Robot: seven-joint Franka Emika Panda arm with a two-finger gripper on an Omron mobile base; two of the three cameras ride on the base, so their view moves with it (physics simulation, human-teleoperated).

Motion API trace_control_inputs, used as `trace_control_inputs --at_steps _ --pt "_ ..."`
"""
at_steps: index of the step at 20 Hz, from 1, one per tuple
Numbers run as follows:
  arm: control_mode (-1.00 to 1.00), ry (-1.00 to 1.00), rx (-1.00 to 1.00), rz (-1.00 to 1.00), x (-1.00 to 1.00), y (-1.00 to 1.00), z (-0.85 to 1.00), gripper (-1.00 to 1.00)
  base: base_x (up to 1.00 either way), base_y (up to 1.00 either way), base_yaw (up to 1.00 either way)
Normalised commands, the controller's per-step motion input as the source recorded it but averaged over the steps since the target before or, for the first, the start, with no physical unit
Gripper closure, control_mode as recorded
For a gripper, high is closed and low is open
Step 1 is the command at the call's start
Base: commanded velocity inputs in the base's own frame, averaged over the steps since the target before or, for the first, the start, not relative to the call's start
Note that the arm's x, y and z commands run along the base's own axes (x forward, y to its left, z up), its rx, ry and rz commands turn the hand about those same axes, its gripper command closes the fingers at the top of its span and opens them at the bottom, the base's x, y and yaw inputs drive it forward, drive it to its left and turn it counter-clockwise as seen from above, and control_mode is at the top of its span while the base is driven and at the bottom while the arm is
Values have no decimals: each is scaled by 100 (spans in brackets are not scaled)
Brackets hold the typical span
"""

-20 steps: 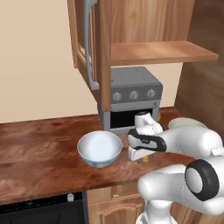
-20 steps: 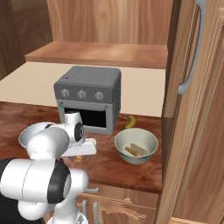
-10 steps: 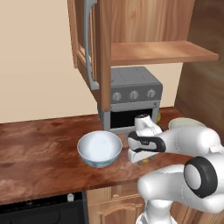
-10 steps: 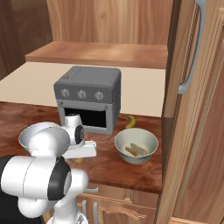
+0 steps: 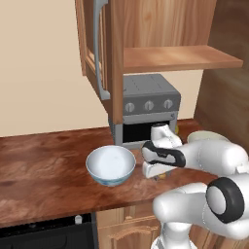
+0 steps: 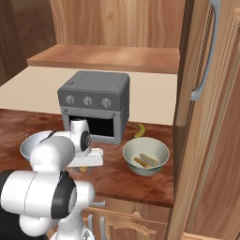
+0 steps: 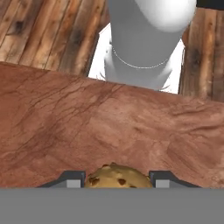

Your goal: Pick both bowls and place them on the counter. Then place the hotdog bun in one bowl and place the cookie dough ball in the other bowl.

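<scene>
The cookie dough ball (image 7: 116, 176), tan with dark chips, is held just above the reddish-brown counter (image 5: 44, 170) between my two fingertips (image 7: 74, 178), which press against its sides. My gripper (image 5: 158, 175) points down at the counter, right of the white bowl (image 5: 111, 165) with the blue pattern, which is empty. From the right base view the gripper (image 6: 83, 168) stands between that white bowl (image 6: 30, 145) and the pale grey-green bowl (image 6: 131, 164). The hotdog bun (image 6: 144, 161) lies inside the grey-green bowl.
A grey toaster oven (image 6: 93, 101) stands at the back of the counter, just behind the gripper. A banana (image 6: 139, 130) lies beside it. An open cabinet door (image 5: 97, 48) hangs above, and a tall cabinet (image 6: 206, 117) bounds the right side.
The jaws have come together from wide open onto the cookie dough ball. The hand has risen slightly from the counter. The bowls have not moved.
</scene>
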Motion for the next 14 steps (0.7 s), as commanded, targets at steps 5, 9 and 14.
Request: trace_control_inputs --at_steps 5,9,14 --pt "-100 -11 8 0 -38 1 82 100 0 0 0" --pt "-100 -11 8 0 -41 9 82 100 0 0 0" --pt "-100 -11 5 0 -39 16 79 100 0 0 0"
